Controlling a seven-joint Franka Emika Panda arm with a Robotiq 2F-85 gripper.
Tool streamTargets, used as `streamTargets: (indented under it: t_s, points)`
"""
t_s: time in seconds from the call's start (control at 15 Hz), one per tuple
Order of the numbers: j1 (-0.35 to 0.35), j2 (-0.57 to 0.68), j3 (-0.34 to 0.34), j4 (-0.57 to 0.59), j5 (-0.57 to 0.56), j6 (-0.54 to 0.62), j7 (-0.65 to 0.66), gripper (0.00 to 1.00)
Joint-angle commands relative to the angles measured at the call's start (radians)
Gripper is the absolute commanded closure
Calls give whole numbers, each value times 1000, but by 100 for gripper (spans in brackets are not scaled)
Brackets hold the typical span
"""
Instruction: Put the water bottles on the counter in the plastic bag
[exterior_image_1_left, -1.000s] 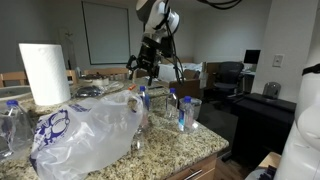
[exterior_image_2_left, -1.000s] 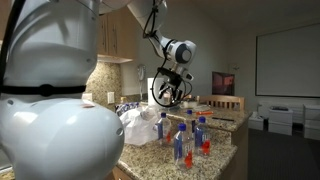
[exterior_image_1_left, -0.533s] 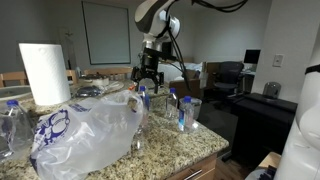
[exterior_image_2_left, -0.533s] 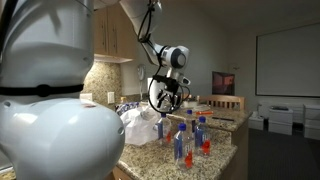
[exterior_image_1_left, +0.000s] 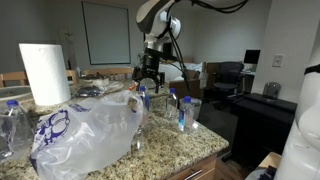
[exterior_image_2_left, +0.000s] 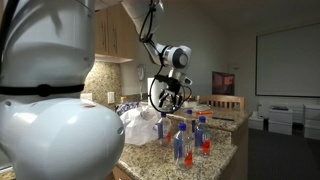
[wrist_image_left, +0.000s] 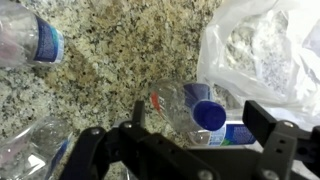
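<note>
gripper (exterior_image_2_left: 165, 101): jaws apart, above water bottles (exterior_image_2_left: 186, 136) | plastic bag (exterior_image_2_left: 141, 126): beside them on counter (exterior_image_2_left: 222, 142)

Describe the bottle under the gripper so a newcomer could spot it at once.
On the granite counter, find the big crinkled plastic bag. At its edge stands a blue-capped bottle, directly beneath the gripper and its open jaws. The neighbouring bottles stand off to the side.

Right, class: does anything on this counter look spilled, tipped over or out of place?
Nothing stands out. In both exterior views the bottles stand upright with caps on, the counter looks dry, and the plastic bag just lies crumpled beside them.
</note>
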Motion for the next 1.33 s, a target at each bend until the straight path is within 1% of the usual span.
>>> streamTargets:
  t_s: [0.0,0.13,0.27,0.4,0.67,0.8,0.93,1.0,1.07,1.13,1.2,1.27]
  points:
    - [-14,-21,-3,-48,18,56,-10,0]
    - [-8,-26,-1,-60,-9,145,-3,0]
    - [8,1,13,-42,-30,223,-7,0]
    - [25,36,35,-24,-35,261,-11,0]
    - [53,110,65,-18,-39,204,-4,0]
    - [57,111,63,-34,-53,202,12,0]
    - [62,80,52,-54,-105,205,57,6]
    - [65,58,47,-60,-140,202,83,1]
    - [65,45,44,-61,-167,197,100,8]
    - [68,31,44,-57,-196,185,120,31]
    - [68,22,47,-53,-213,171,130,32]
    - [71,15,51,-48,-234,152,147,36]
